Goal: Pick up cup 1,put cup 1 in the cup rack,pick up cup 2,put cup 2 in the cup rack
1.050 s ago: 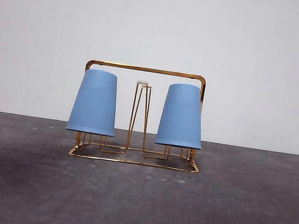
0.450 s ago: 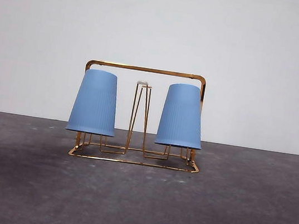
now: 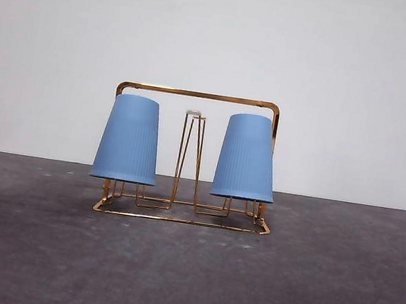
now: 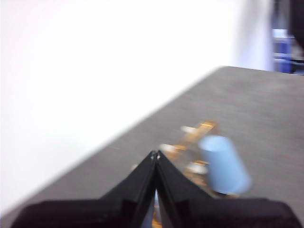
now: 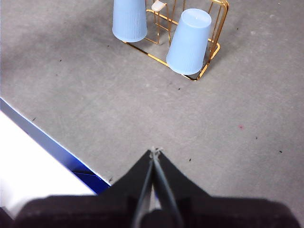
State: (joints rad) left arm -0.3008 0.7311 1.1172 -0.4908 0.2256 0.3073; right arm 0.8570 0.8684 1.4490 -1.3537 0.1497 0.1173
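A: Status on the cups?

B: Both look done, imo. Front view: left cup (image 3: 128,139) and right cup (image 3: 247,157) sit upside down on the rack (image 3: 198,95), one each side of the middle prong (image 3: 189,158), rims just above the base wire. Rack's on the table (image 3: 185,272) in front of the wall.

A: Seated properly or just leaning?

B: Both hang about upright w/ a slight tilt. Can't see the prongs inside them, so can't say exactly how they're seated. Neither touches the table.

A: Grippers?

B: Left gripper (image 4: 155,154): jaws pressed tip to tip, nothing between them. Its view's blurry, but one cup + rack show past the tips, apart from them. Right gripper (image 5: 154,151): also closed up, empty, over bare table, well apart from the rack. Neither arm shows in the front view.

A: Anything left?

B: Judging by this, no. Cup 1 & cup 2 both racked, none loose on the table. Can't tell which is 1 vs 2, they look identical. Only leftover would be parking the arms, if that.
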